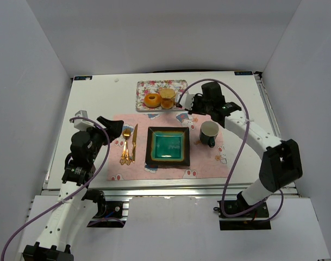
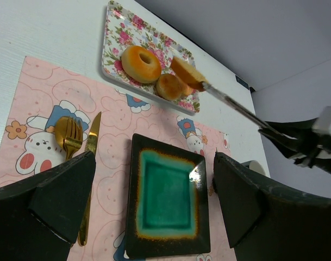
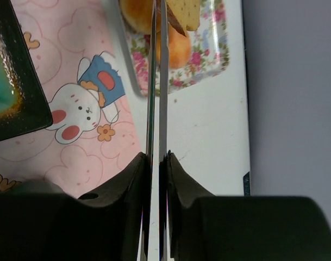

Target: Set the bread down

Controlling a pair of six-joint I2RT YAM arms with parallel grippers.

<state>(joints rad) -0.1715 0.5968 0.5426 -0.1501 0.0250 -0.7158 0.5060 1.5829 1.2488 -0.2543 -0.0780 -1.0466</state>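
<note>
- Four baked pieces were counted: one flat tan-yellow toy bread slice [image 2: 188, 73], one orange-brown ring doughnut [image 2: 139, 63] and two small round orange buns [image 2: 168, 86].
- One flowered rectangular tray [image 2: 108, 54], one dark square plate with a teal centre [image 2: 135, 217], one dark green mug [image 1: 209, 132], one gold fork [image 2: 70, 136] and one gold knife [image 2: 92, 147] were seen. One pair of long metal tongs [image 2: 230, 103] was also seen.
- The plate, mug and cutlery were laid on a pink rabbit-print placemat [image 2: 40, 81] on the white table [image 1: 94, 103]. The tray was set just beyond the mat.
- The plate was flanked by the cutlery on its left and the mug on its right.
- The left gripper [image 2: 154, 160] was held spread wide to the left of the plate, with nothing in it.
- The right gripper [image 3: 157, 157] was clamped on the tongs, whose blades were pressed nearly together.
- The slice was pinched at the tong tips over the tray's right part, just beside the buns. The doughnut was lying to its left on the tray.
- Whether the slice touched the tray could not be told.
</note>
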